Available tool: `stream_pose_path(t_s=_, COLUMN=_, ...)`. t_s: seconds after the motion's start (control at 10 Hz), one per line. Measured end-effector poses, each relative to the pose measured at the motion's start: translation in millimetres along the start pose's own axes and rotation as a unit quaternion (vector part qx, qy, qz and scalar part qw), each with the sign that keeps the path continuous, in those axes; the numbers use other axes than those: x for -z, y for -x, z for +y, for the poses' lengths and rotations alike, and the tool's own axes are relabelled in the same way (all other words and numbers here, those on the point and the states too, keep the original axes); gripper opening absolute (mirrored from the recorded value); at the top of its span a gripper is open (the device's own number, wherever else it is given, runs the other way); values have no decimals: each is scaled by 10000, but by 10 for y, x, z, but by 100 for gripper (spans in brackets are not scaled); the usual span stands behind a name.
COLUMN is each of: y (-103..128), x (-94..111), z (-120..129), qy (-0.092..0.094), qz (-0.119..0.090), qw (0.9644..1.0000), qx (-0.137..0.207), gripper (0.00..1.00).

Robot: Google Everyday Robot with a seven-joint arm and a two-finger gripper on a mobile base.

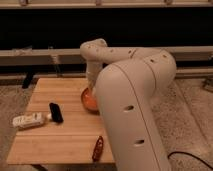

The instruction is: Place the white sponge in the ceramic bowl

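Note:
The ceramic bowl [88,100] with its orange interior sits on the wooden table [60,137], right of the middle; the big white arm covers its right half. My gripper [91,91] reaches down from the arm's wrist, right over the bowl's back rim, and is largely hidden by the arm. The white sponge is not visible; it is either hidden by the arm or down at the gripper.
A long white packet-like object [30,120] lies at the table's left edge, with a black block [56,112] beside it. A dark red object [98,148] lies at the front edge. The arm's bulk [135,115] covers the table's right side.

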Motion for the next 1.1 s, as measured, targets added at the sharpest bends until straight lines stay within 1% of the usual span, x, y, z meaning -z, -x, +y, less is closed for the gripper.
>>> stream_pose_path(t_s=0.1, y=29, x=-27, z=-5, qy=13, qz=38, qw=10000, qx=-19, gripper=27)
stream_pose_path(t_s=0.2, y=3, x=-68, z=-24, qy=14, qz=35, qw=10000, qx=-26, gripper=34)
stream_pose_path(t_s=0.4, y=-174, x=-145, z=-8, qy=19, qz=27, qw=10000, qx=-63, gripper=57)
stream_pose_path(t_s=0.5, y=-205, x=-160, z=22, qy=26, qz=36, qw=10000, qx=-65, gripper=66)
stream_pose_path(t_s=0.6, y=-193, x=-177, z=41, qy=35, qz=28, qw=10000, qx=-57, gripper=74)
stream_pose_path(t_s=0.7, y=-140, x=-229, z=7, qy=39, qz=29, qw=10000, qx=-63, gripper=87)
stream_pose_path(t_s=0.8, y=-125, x=-240, z=-18, qy=37, qz=28, qw=10000, qx=-69, gripper=92)
stream_pose_path(t_s=0.9, y=-152, x=-250, z=-19, qy=21, qz=47, qw=10000, qx=-57, gripper=95)
stream_pose_path(t_s=1.1, y=-219, x=-286, z=52, qy=35, qz=34, qw=10000, qx=-50, gripper=95)
